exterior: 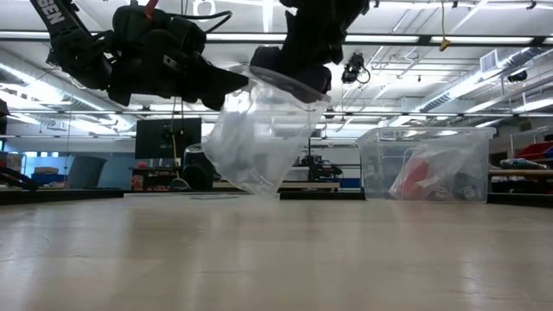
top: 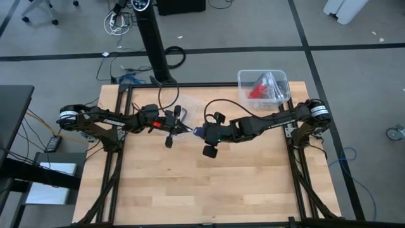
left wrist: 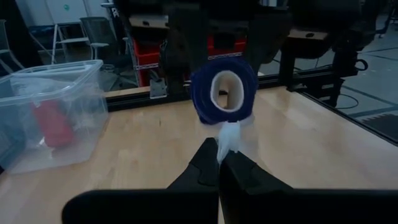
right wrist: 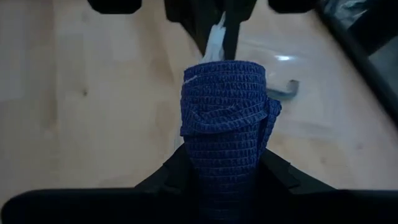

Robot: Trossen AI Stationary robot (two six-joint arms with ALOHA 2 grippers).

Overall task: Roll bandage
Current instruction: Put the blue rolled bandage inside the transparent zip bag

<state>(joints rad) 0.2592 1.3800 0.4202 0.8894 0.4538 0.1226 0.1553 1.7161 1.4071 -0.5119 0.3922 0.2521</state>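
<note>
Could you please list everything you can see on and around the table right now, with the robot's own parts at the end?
bandage: one, dark navy blue, rolled up with a pale hollow core, held above the middle of the table in the right pincer.
plastic bag: one, clear, hanging off the table under the two pincers, pinched at its edge by the left pincer.
bin: one, clear plastic, far right corner of the table, holding a red item and clear wrapping.
table: one, light wood, dark metal frame.
left pincer: one, dark, shut on the bag's edge, near the table's middle.
right pincer: one, dark, shut on the bandage, facing the left one.
</note>
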